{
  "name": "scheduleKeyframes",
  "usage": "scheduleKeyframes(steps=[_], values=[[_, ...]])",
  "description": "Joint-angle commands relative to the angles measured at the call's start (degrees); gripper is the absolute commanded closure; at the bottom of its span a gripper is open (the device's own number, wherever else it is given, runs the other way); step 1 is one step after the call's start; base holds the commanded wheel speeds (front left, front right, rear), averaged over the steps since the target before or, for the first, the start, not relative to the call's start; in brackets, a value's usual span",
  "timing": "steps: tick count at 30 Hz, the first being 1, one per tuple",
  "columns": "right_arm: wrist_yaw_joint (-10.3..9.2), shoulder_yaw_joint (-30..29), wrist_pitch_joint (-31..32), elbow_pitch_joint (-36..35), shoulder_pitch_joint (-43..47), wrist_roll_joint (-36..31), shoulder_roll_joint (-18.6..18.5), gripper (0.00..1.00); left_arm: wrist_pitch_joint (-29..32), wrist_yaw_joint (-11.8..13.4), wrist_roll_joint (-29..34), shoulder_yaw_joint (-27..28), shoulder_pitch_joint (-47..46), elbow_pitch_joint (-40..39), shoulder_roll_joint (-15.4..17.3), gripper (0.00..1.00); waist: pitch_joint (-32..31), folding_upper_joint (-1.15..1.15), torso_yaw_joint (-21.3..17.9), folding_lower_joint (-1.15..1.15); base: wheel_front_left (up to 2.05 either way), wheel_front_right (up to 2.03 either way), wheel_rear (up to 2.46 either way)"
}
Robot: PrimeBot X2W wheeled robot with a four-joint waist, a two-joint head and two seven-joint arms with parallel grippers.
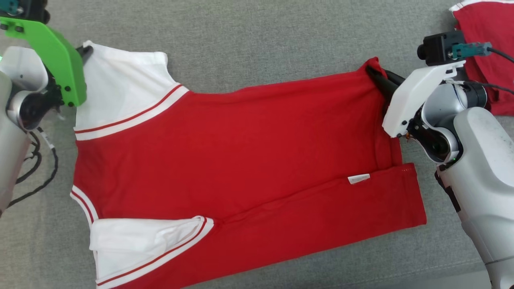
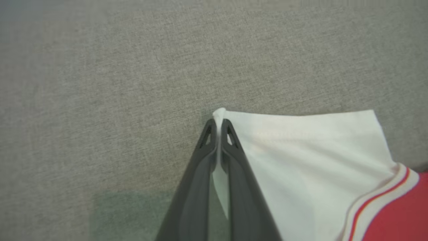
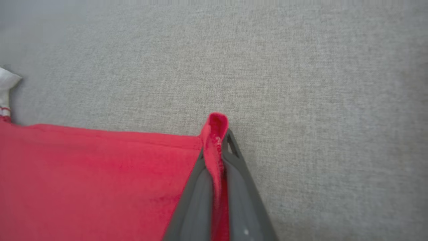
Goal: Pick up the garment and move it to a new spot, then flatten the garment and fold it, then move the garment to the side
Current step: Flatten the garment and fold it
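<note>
At the frame's upper left, the left hand (image 1: 86,51) is clamped on the white sleeve (image 1: 120,88) of the T-shirt (image 1: 241,152). At upper right, the right hand (image 1: 373,73) is clamped on its red hem corner (image 1: 372,63).

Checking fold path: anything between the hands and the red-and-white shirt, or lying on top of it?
Nothing visible. The left hand is shut on the shirt at its white sleeve corner, the right hand at its red hem corner; nothing lies on it. Another red garment lies beyond the right arm, apart from it.
</note>
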Motion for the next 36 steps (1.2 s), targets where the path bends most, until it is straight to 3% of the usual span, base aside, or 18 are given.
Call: scheduleKeyframes(steps=[1, 12, 18, 27, 36], values=[[-0.02, -0.43, -1.34, 0.78, 0.66, -0.12, -0.25, 1.0, -1.05, 0.13, -0.34, -0.29, -1.05, 0.62, 0.72, 1.0, -1.11, 0.0, 1.02, -0.01, 0.0, 0.0, 0.0], [-0.02, -0.44, -7.25, 7.95, 1.43, 0.03, -0.17, 1.0, -5.48, 0.12, -4.32, -4.58, 1.57, -0.04, 2.05, 1.0, -6.95, 0.0, 3.74, -0.01, 0.0, 0.0, 0.0], [-0.02, 1.33, -11.04, 8.34, 2.3, 1.98, -0.8, 1.0, -5.87, 0.12, -8.7, -6.8, 4.03, -4.02, 2.96, 1.0, -11.15, 0.0, 4.69, -0.01, 0.0, 0.0, 0.0], [-0.02, 5.74, -13.39, 9.15, 6.32, 7.12, -3.68, 1.0, 0.44, 0.12, -17.49, -10.77, 9.54, -15.43, 8.81, 1.0, -19.5, 0.0, 6.07, -0.01, 0.0, 0.0, 0.0], [-0.02, 11.81, -12.39, 11.38, 8.09, 11.73, -7.67, 1.0, 8.72, 0.12, -25.99, -13.19, 14.81, -28.35, 15.59, 1.0, -22.72, 0.0, 7.45, -0.01, 0.0, 0.0, 0.0]])
